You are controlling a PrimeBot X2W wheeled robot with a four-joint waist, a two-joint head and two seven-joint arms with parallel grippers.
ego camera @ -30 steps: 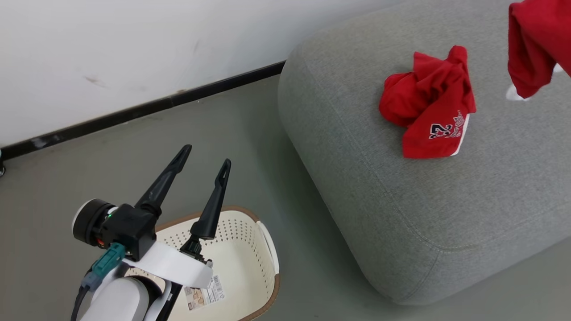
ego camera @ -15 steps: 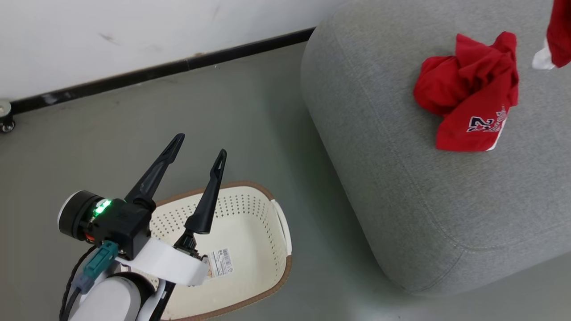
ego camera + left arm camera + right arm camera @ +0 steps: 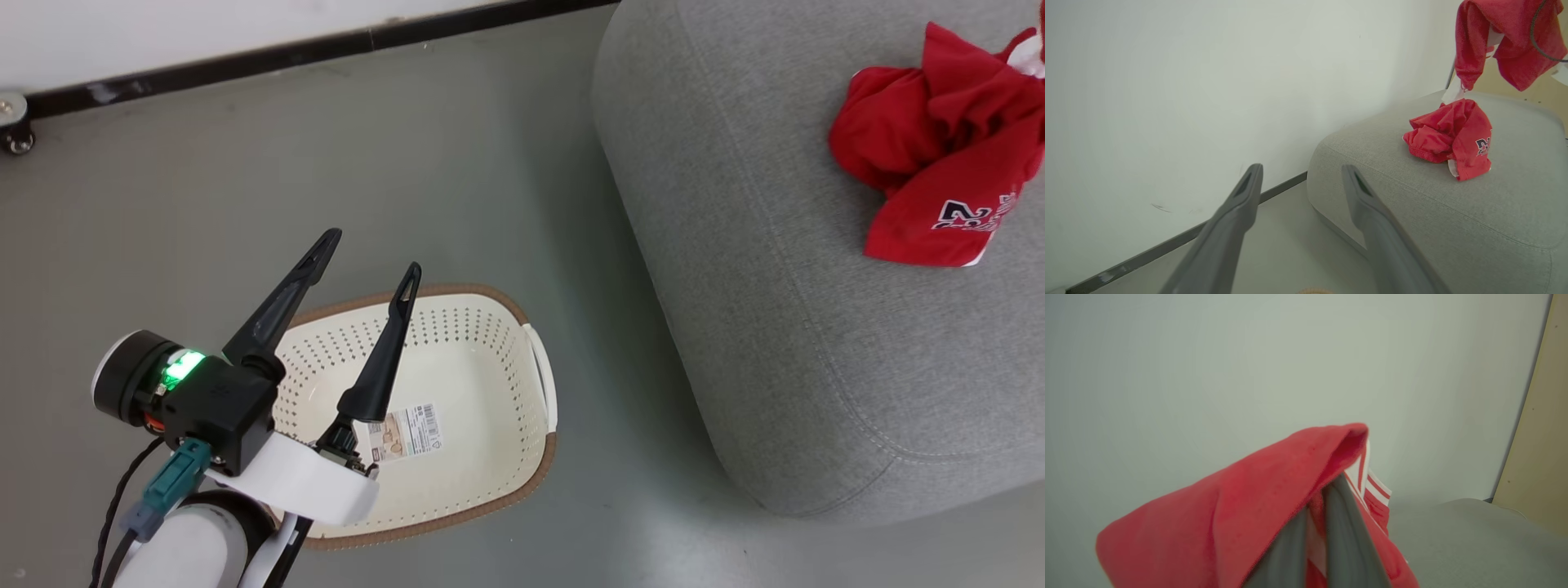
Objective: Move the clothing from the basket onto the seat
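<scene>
My left gripper [image 3: 371, 253] stands open above the basket [image 3: 457, 291], a cream perforated tub with a brown rim and a label on its floor. In the left wrist view the left gripper [image 3: 1301, 169] has nothing between its fingers. A crumpled red garment [image 3: 939, 163] with dark lettering lies on the grey seat [image 3: 775, 327]. My right gripper [image 3: 1327, 494] is shut on another red garment [image 3: 1229, 514] with white stripes. That garment [image 3: 1502, 36] hangs in the air over the seat [image 3: 1453, 228], above the lying one [image 3: 1453, 139].
The basket stands on a grey floor [image 3: 490, 163] left of the seat. A white wall with a black baseboard [image 3: 245, 57] runs behind, with a caster wheel [image 3: 16, 139] at its foot. A tan panel [image 3: 1535, 437] stands beyond the seat.
The head camera has swung, so the whole picture has shifted: more of the basket shows and the hanging garment has slid to the top right edge. Both grippers keep their states.
</scene>
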